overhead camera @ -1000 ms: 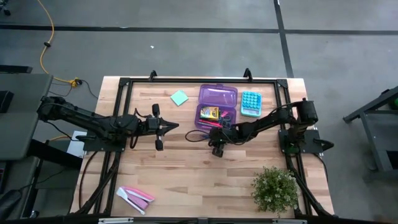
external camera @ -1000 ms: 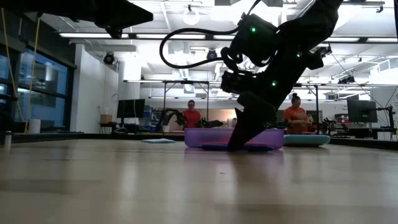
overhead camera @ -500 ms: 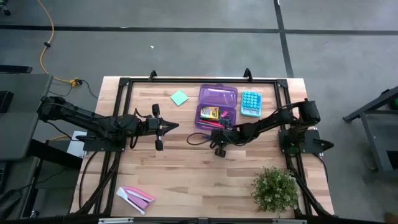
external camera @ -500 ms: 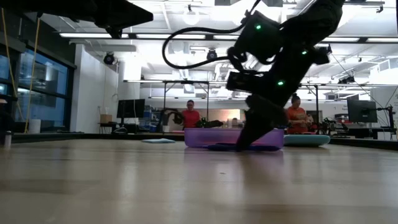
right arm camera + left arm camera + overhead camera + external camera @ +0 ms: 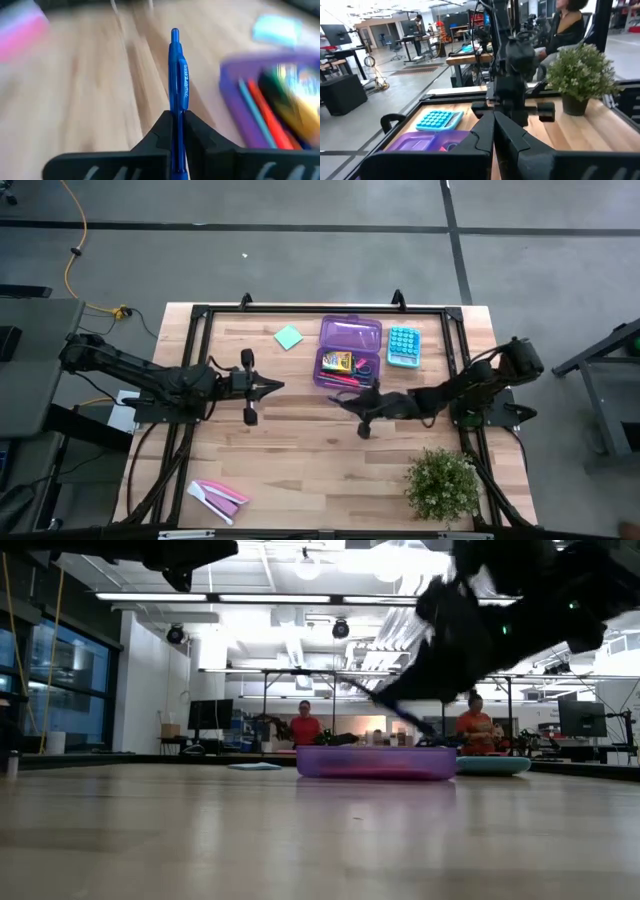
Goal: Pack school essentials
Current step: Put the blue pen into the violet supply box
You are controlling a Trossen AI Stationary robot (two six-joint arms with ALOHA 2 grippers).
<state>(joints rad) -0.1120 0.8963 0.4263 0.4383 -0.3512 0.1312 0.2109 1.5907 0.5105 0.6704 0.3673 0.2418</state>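
From above, my right gripper (image 5: 352,402) hangs over the worktop (image 5: 300,450) just in front of the open purple case (image 5: 348,352), probably lining up its load; my left gripper (image 5: 268,386) waits near the worktop's left middle, and the green sticky-note pad (image 5: 289,337) lies unpacked beside the case.

The low view shows the case's wall (image 5: 376,762) and my arm above it.

My left wrist view shows its fingers pressed together, empty.

My right wrist view shows the blue pen (image 5: 177,80) pinched upright between my fingers (image 5: 161,131), with red and green pens already in the case (image 5: 235,80).
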